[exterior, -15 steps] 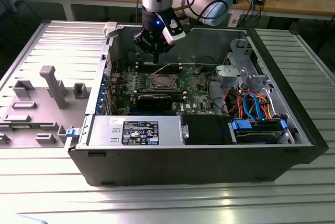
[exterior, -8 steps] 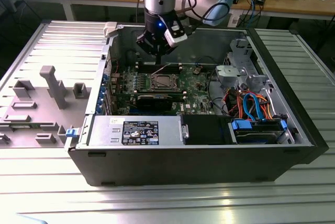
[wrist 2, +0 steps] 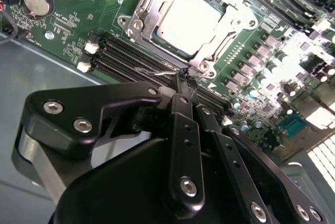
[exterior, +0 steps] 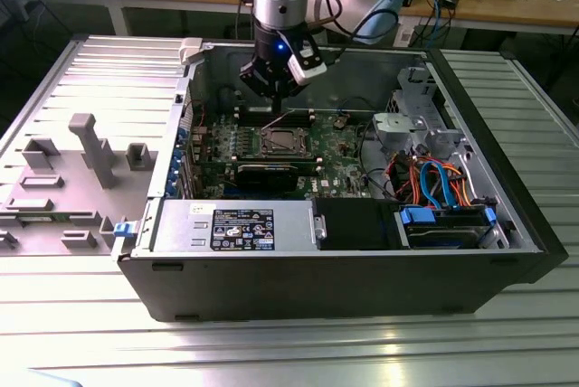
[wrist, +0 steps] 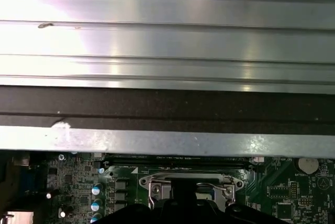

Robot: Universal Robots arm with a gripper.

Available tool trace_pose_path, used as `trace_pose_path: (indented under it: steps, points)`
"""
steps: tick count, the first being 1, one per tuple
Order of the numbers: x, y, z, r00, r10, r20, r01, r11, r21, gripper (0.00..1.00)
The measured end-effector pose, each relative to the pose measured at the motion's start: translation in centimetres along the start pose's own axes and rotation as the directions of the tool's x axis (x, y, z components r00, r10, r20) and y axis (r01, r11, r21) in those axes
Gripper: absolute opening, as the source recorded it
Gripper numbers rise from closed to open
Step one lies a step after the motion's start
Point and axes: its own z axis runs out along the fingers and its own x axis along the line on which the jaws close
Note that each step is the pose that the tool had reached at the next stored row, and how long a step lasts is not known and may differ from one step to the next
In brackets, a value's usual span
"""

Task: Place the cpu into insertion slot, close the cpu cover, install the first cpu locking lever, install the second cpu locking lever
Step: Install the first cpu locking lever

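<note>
On the ribbed metal table (exterior: pixel 289 351) an open computer case (exterior: pixel 362 283) lies on its side. Nearest in the exterior view, along the case's front wall, sits a power supply (exterior: pixel 235 224). Beside it, toward the exterior view's right, is a drive cage (exterior: pixel 448 224) with blue parts, and orange and blue cables (exterior: pixel 434 179) loop just behind it. Farther in lies the green circuit board (exterior: pixel 339 147).

The insertion slot (wrist 2: pixel 130 24) on that board holds the cpu (wrist 2: pixel 191 17), which lies flat inside it. The cpu cover (wrist 2: pixel 226 34) is down around the chip, framing its pale top. Black memory slots (wrist 2: pixel 125 56) run beside the socket, and a coin cell (wrist 2: pixel 37 1) sits farther off.

The gripper (wrist 2: pixel 183 84) hangs over the board just beside the socket, its fingers drawn together with no gap between them. A thin wire lever (wrist 2: pixel 159 71) lies right at the tips; whether it is pinched cannot be told.

Glare bleaches the chip's surface and part of the board in the second wrist view. In the first wrist view the gripper's dark body cuts off the socket's near half. A grey fixture tray (exterior: pixel 81 161) stands outside the case at the exterior view's left.
</note>
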Motion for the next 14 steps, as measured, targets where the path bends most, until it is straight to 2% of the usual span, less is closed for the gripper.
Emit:
trace_pose_path:
  steps: [7, 14]
  points:
    - [-0.35, 0.02, 0.60, 0.9995, 0.032, 0.0012, -0.032, 0.9995, 0.0005, 0.11]
    - [-0.61, 0.33, 0.93, 0.9994, 0.036, 0.0012, -0.036, 0.9994, -0.0001, 0.11]
